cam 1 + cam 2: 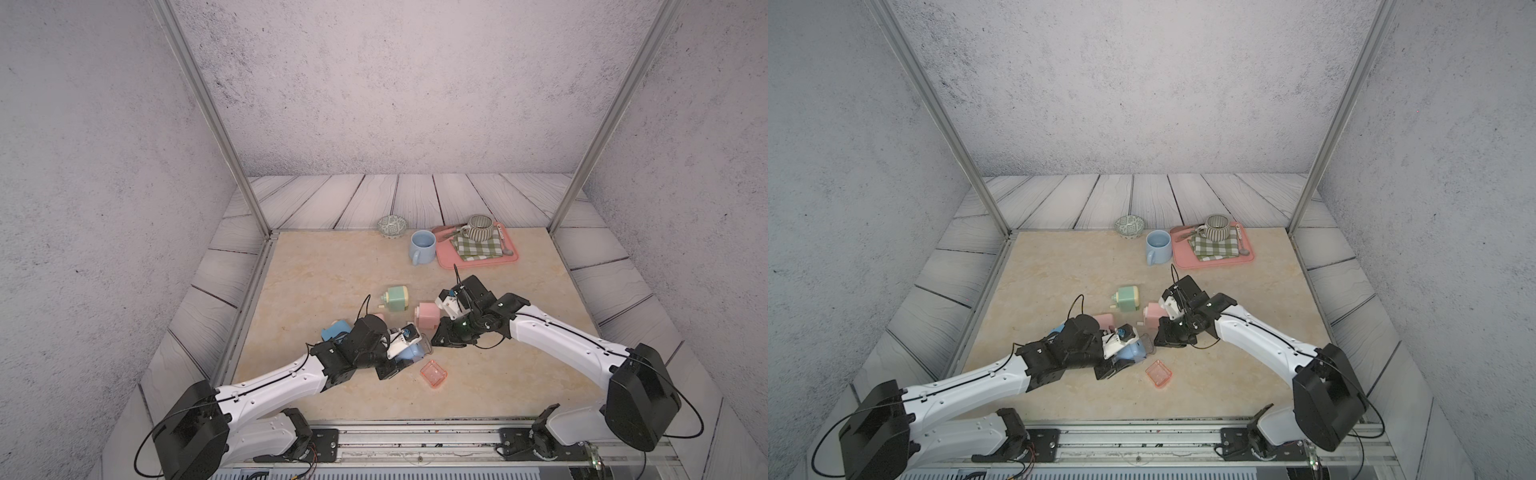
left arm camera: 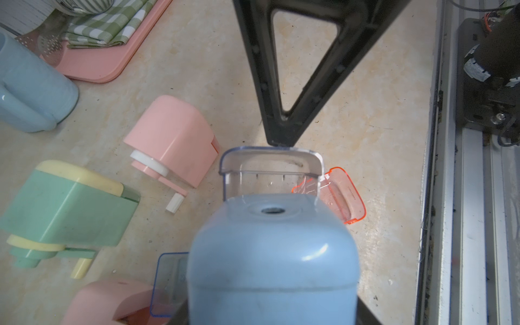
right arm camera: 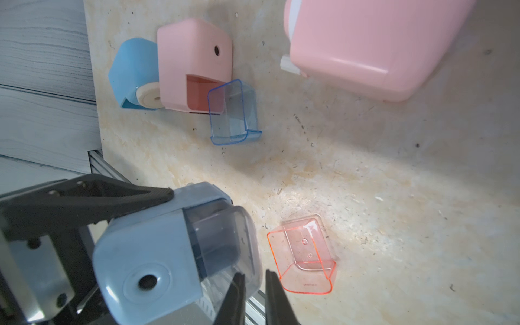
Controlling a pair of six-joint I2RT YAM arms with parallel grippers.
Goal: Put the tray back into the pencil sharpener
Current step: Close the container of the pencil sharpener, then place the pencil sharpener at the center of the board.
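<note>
My left gripper (image 1: 400, 360) is shut on a light blue pencil sharpener (image 1: 409, 353) (image 2: 273, 261), holding it just above the table near the front. One of its black fingers (image 3: 112, 194) presses the sharpener's side. A clear tray (image 2: 270, 171) (image 3: 225, 242) sticks partway out of the sharpener's slot. My right gripper (image 3: 254, 275) comes in from the right, its jaws nearly together. They push against the tray's outer front wall. In the left wrist view the tip of a right finger (image 2: 281, 135) meets the tray's far rim.
An orange tray (image 1: 433, 374) (image 3: 304, 259) lies loose in front of the held sharpener. A blue-tinted tray (image 3: 233, 112) leans against a pink sharpener (image 3: 194, 64). Another pink sharpener (image 1: 428, 314), a green one (image 1: 397, 298) and a blue one (image 1: 334, 331) stand nearby. A blue mug (image 1: 422, 246), a bowl (image 1: 392, 226) and a pink serving tray (image 1: 507, 257) sit at the back.
</note>
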